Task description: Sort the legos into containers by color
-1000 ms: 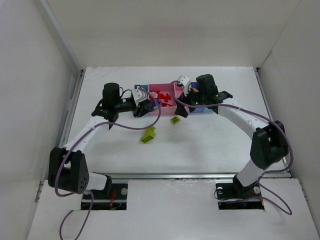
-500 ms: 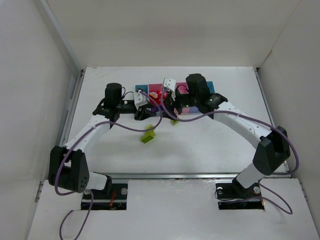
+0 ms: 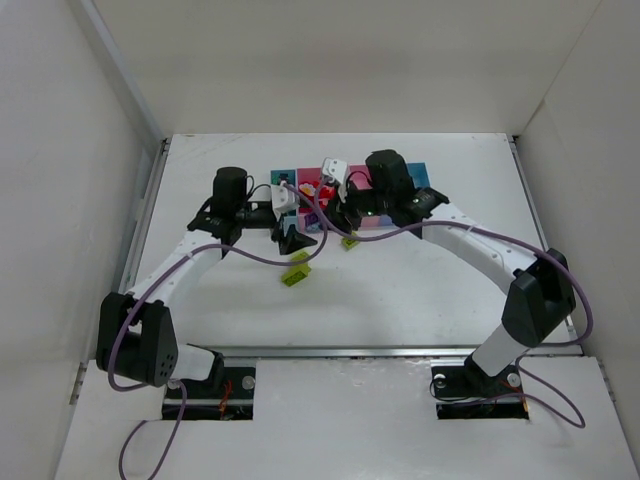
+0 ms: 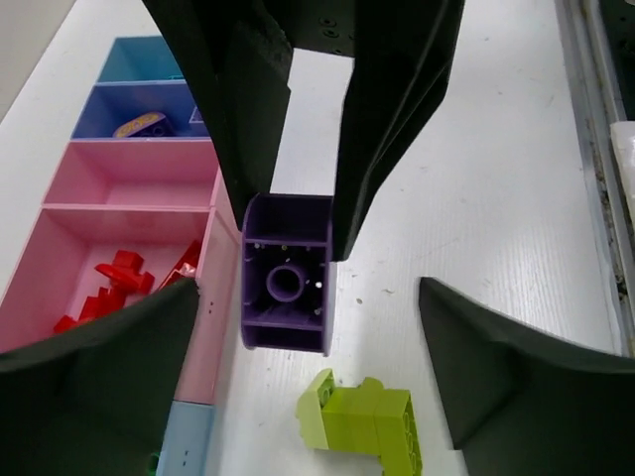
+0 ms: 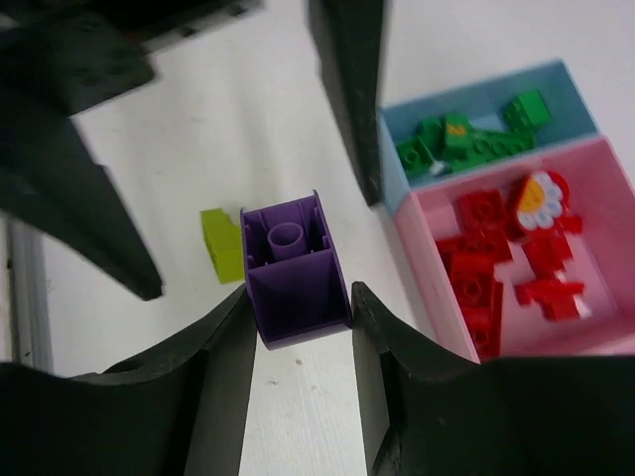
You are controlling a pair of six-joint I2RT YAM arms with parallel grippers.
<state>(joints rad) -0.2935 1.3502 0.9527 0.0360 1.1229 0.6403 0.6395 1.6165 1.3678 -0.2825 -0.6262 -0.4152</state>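
A purple lego (image 5: 293,268) hangs hollow side up high above the table, and my right gripper (image 5: 300,297) is shut on it, both fingers pressed to its sides. My left gripper (image 4: 308,288) stands wide open around the same purple lego (image 4: 288,273), its fingers well clear of it. The two grippers meet in front of the containers (image 3: 372,190). A lime-yellow lego (image 4: 367,421) lies on the table below the brick. Red legos (image 5: 506,258) fill the wide pink bin (image 5: 422,248) and green ones (image 5: 466,139) the light blue bin (image 5: 392,183).
A second, smaller lime-yellow lego (image 3: 350,241) lies under the right arm, near the bins' front edge. The purple-blue bin (image 4: 99,104) holds a purple piece (image 4: 139,124). The narrower pink bin (image 4: 129,174) shows bare. White walls enclose the table on three sides.
My right arm swung left to the left gripper and shut on the purple lego. My left gripper, which held that lego, opened wide and let it go.
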